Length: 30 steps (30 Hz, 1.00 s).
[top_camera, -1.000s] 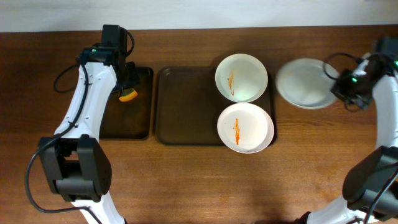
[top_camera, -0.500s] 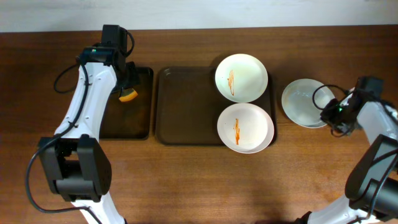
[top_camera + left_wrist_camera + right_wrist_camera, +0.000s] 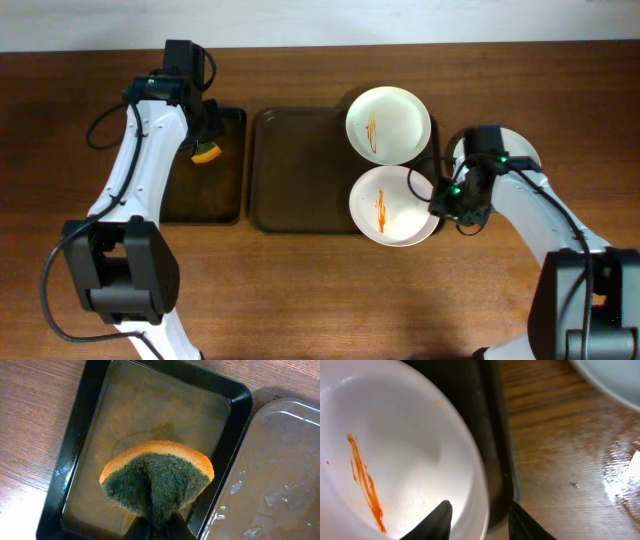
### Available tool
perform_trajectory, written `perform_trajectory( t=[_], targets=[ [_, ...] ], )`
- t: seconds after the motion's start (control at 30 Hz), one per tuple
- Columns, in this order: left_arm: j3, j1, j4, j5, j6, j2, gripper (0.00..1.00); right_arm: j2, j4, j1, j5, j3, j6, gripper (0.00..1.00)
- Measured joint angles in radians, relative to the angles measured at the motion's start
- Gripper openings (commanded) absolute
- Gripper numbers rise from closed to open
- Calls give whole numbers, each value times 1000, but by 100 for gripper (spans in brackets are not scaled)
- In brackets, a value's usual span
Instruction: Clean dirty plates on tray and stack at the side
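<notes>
Now you're lining up on the second dirty plate: your right fingers point(image 3: 440, 519) stand parted, one inside and one outside the rim of the near plate point(image 3: 395, 205), nothing pinched yet. That plate sits at the front right corner of the brown tray point(image 3: 300, 170), white and shallow, with a thin orange-red streak point(image 3: 365, 480) running down its middle. The far plate point(image 3: 388, 124) sits just behind it with a similar streak, so by my read two wipes remain. The clean plate point(image 3: 610, 375) lies on the counter point(image 3: 300, 290) just right of the tray, plain white, starting your stack. Over on the other side, your left fingers point(image 3: 152, 530) are clenched on the sponge point(image 3: 157, 480), green scourer face folded, hanging over the black tray point(image 3: 205, 195). Next call, I'd say: close the right fingers squarely on that rim, deep enough that the slick wall doesn't slip, steady the plate, and bring the sponge across. Mind the tray's edge right beside the outer finger.
</notes>
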<state>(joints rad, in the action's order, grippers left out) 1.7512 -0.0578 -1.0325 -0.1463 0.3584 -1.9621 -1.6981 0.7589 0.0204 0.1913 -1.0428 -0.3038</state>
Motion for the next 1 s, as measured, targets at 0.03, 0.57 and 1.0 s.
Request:
perform_trajectory(
  t=[0.03, 0.57, 1.0],
  targets=[
    [0, 0, 0, 0, 0, 0, 0, -13, -9, 12, -2, 6, -3, 17],
    [0, 0, 0, 0, 0, 0, 0, -109, -232, 418, -56, -151, -413, 4],
    [0, 0, -2, 0, 0, 0, 0, -241, -323, 352, 22, -166, -309, 40]
  ],
)
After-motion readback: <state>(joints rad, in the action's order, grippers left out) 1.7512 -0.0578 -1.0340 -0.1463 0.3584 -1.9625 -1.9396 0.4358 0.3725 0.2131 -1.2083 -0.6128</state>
